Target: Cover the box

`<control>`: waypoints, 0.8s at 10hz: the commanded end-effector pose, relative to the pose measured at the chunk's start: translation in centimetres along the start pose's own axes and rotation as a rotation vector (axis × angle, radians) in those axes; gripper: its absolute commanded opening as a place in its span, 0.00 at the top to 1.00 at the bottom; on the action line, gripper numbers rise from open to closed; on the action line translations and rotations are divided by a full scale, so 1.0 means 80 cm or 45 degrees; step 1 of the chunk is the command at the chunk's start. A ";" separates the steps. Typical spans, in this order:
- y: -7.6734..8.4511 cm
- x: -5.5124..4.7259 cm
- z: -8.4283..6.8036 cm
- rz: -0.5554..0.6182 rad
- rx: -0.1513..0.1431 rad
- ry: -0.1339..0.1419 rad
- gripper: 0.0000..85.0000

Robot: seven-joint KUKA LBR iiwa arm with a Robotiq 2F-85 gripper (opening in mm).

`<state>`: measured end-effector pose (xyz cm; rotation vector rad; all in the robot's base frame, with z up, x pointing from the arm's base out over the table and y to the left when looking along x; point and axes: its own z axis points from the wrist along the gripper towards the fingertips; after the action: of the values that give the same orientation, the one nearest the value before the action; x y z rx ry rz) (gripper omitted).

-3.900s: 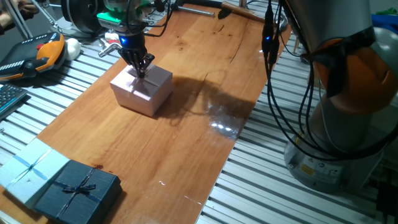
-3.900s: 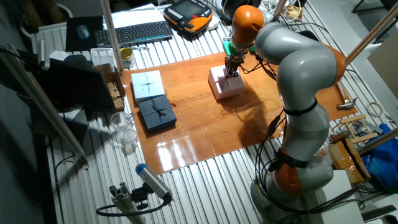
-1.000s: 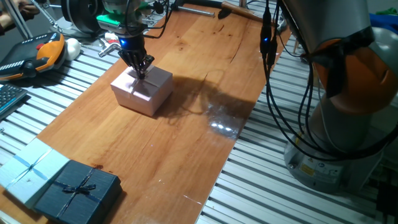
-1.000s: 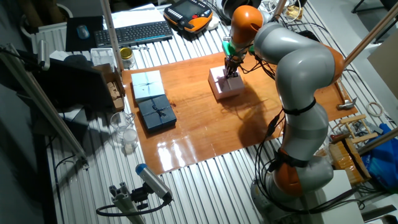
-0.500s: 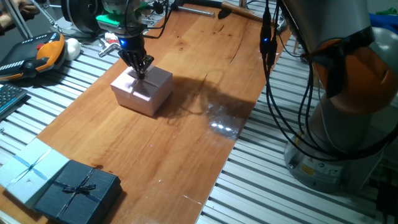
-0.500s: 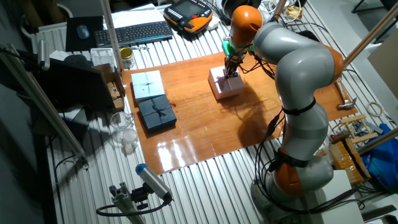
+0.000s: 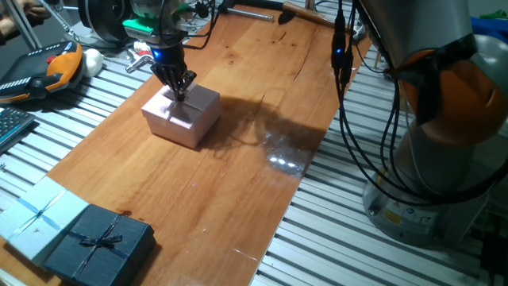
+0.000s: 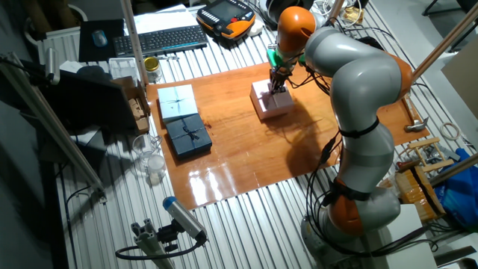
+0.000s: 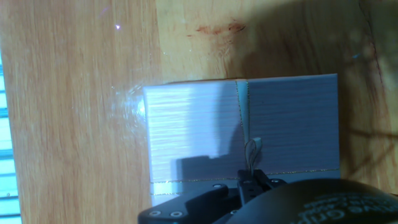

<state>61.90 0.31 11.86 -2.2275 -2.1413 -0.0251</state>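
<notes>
Nothing visibly shifted from the earlier frames: same pose, same layout. Small square pale-pink cardboard box (image 7: 182, 116) sits lidded near the far end of the wooden board (image 7: 222, 183), well apart from the dark navy bowed box (image 7: 99, 242) and light blue ribboned box (image 7: 36, 214). Black two-finger gripper (image 7: 181, 89) pressed onto the lid top, fingertips together, seemingly pinching its ribbon tab (image 9: 252, 151). Judged nearly complete; only release and retreat left

My small square pale-pink cardboard box (image 7: 182, 115) carries thin gold ribbon lines. The glossy reddish-brown wooden surface (image 7: 238, 175) shows grain. Nearby sit a dark navy bowed box (image 7: 98, 244) and a light blue ribboned box (image 7: 38, 216).
</notes>
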 end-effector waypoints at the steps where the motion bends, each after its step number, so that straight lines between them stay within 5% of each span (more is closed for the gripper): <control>1: 0.000 0.001 0.000 -0.001 -0.002 0.001 1.00; 3: 0.000 0.000 0.000 -0.005 -0.007 0.003 0.60; 4: 0.000 0.000 0.000 -0.005 -0.009 0.003 0.60; 5: 0.000 0.000 0.000 -0.001 -0.010 0.001 0.40; 6: 0.000 0.001 0.001 0.001 -0.010 -0.001 0.40; 7: -0.001 0.001 0.000 0.001 -0.012 -0.001 0.20; 8: -0.002 0.002 -0.003 -0.005 -0.017 -0.001 0.40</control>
<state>61.73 0.47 12.20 -2.2291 -2.1554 -0.0402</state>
